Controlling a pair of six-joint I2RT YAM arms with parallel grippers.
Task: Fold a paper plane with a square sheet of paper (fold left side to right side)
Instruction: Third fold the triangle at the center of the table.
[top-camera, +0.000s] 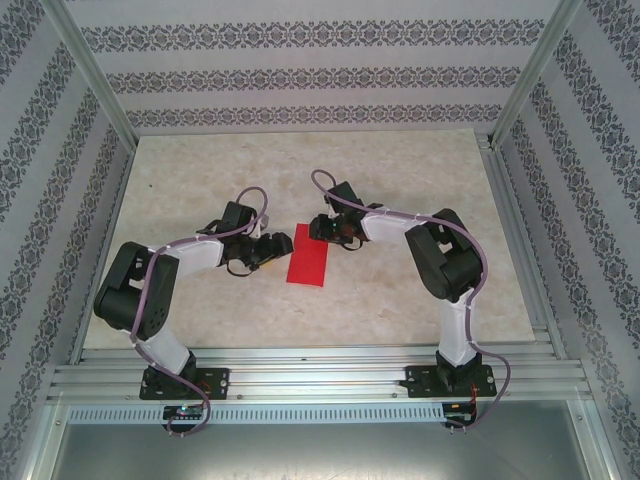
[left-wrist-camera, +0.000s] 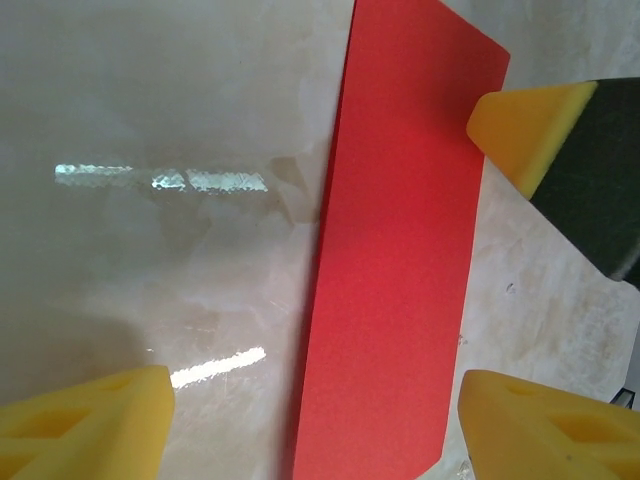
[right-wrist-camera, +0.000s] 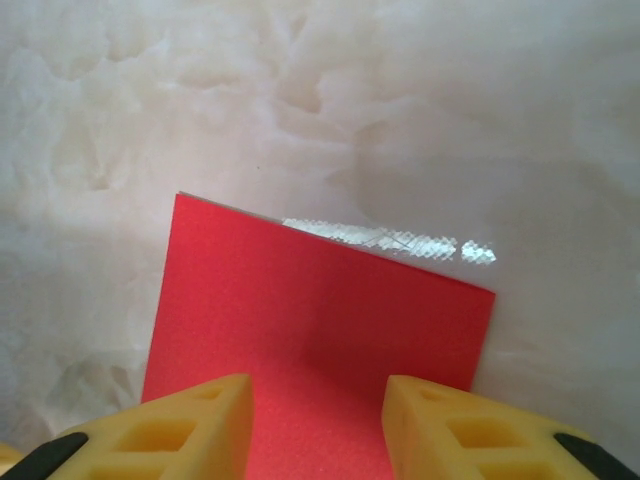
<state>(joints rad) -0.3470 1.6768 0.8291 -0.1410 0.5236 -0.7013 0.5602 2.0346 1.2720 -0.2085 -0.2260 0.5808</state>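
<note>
Plain red paper (top-camera: 308, 262), cream marbled table (top-camera: 400, 170), floral-striped walls (top-camera: 300, 80).

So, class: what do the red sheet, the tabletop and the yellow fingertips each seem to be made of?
The red sheet looks like thin matte paper: flat, crisp edges. The tabletop seems marble-look stone or laminate, glossy: veining, light reflections. The yellow fingertips look like foam or soft plastic, matte, with roughly rectangular cut-outs.

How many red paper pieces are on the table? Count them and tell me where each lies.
1. The red sheet, a narrow rectangle, lies flat near the middle of the table. A small scrap could be hidden.
</note>
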